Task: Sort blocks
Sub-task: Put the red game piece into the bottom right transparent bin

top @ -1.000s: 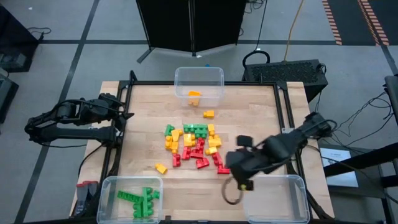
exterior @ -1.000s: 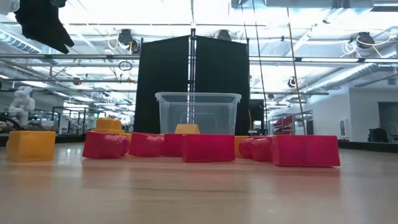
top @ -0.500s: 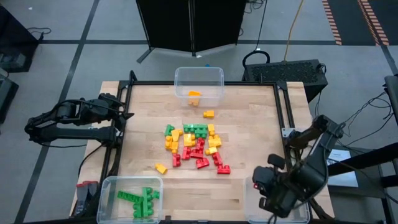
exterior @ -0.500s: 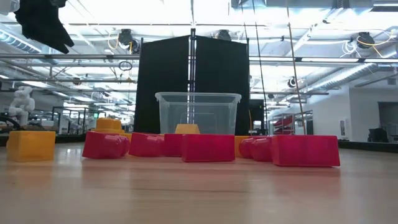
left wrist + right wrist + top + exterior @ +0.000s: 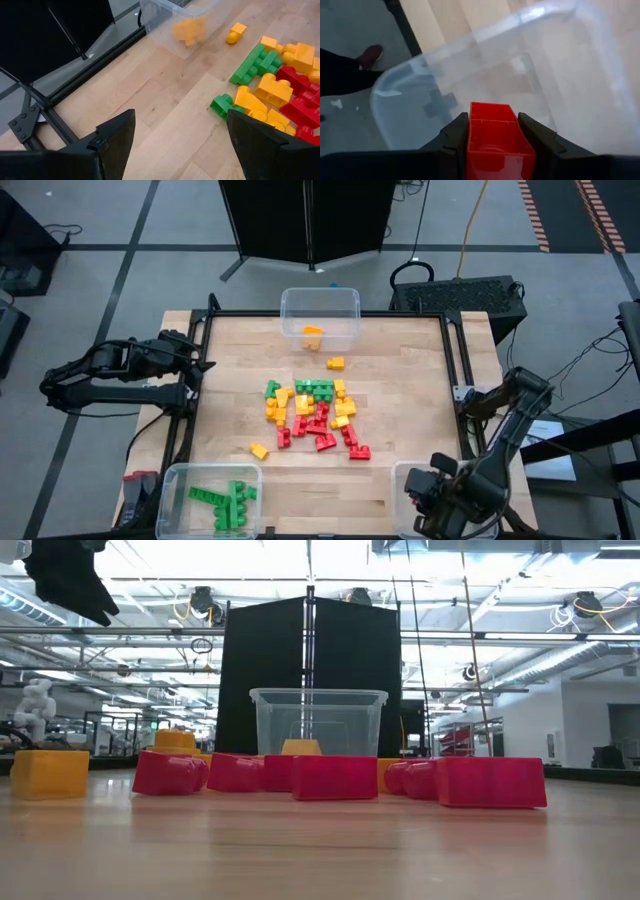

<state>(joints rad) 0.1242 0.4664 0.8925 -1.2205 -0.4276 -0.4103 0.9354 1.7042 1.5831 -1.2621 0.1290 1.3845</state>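
Red plastic is seen clamped between the two dark fingers of the right claw (image 5: 492, 137): a single red block (image 5: 496, 142), held over the clear bin (image 5: 405, 480) at the near right corner of the counter (image 5: 400, 380). From above, the right arm is seen bent back along the counter's right edge, with its claw (image 5: 445, 505) over that bin. Beyond the bin's rim, in the right wrist view, a red shoe (image 5: 369, 55) on the grey floor is visible.

At the counter's middle, the main pile of blocks (image 5: 315, 415) is spread out, with green, yellow-orange and red pieces touching one another. One yellow-orange block (image 5: 259, 450) lies apart on the near left side of the pile, and another (image 5: 335, 363) lies between the pile and the far bin (image 5: 320, 305). Inside that far clear bin a yellow-orange block (image 5: 313, 335) is seen. Green blocks (image 5: 225, 502) are gathered in the clear bin at the near left corner (image 5: 175, 480).

Off the counter's left edge, the left arm is parked, and its claw (image 5: 180, 145) is spread wide with nothing between the fingers, pointed toward the pile.

From counter height, a row of red blocks (image 5: 335, 778) is seen in front of the far bin.
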